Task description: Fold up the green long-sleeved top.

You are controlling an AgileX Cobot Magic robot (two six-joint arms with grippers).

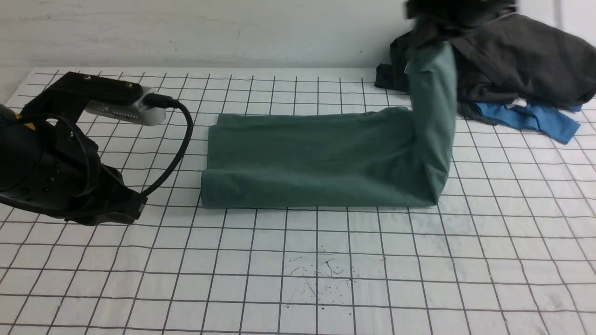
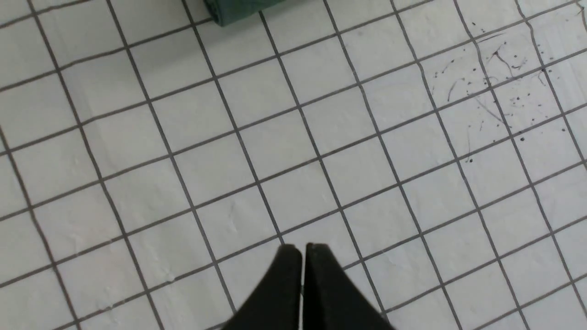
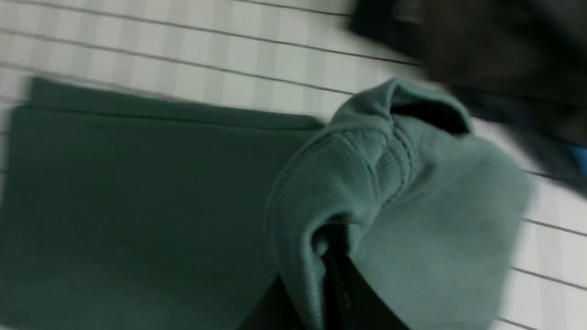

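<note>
Right wrist view showed the right gripper (image 3: 334, 270) clamped shut on a ribbed edge of the green long-sleeved top (image 3: 137, 192), the cloth bunched over and around its dark fingers (image 3: 348, 298). In the front view that gripper (image 1: 458, 9) was a blurred dark shape at the upper right, holding the top's right end up off the table so that it rose as a steep band of fabric. The rest of the green top (image 1: 316, 160) lay flat as a long folded strip across the middle of the white gridded table (image 1: 326, 288).

The left gripper (image 2: 301, 250) was closed with its fingertips together, holding nothing, above bare grid squares. It hovered well above the table's left side, apart from the top's left end (image 2: 238, 9).

Behind the lifted end lay a heap of dark grey-black garments (image 1: 512, 60) with a bright blue garment (image 1: 531, 118) at its near edge.
</note>
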